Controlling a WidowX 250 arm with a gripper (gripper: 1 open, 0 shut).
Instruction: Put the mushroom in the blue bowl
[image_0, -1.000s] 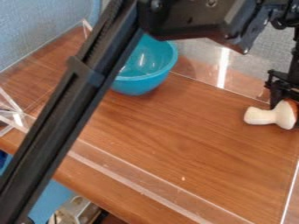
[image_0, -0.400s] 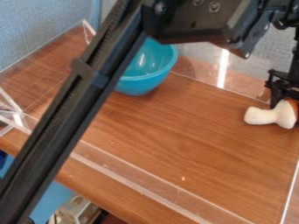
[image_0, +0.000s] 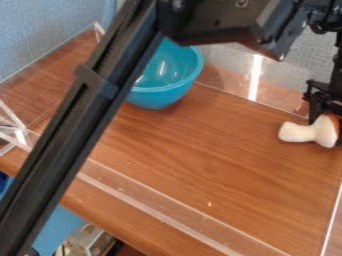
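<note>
The mushroom (image_0: 302, 132) lies on its side on the wooden table near the right edge of the view, its cream stem pointing left. My gripper (image_0: 325, 104) points down right over the mushroom's right end, where the cap is. Its black fingers (image_0: 318, 98) are partly cut off by the picture's edge, so I cannot see whether they press on the mushroom. The blue bowl (image_0: 167, 80) stands at the back left of the table, well apart from the gripper, with nothing showing inside it.
My dark arm (image_0: 94, 110) crosses the view diagonally and hides part of the bowl and table. A clear plastic rim (image_0: 147, 195) runs along the wooden table (image_0: 201, 150). A clear plastic piece (image_0: 11, 130) sits at the left edge.
</note>
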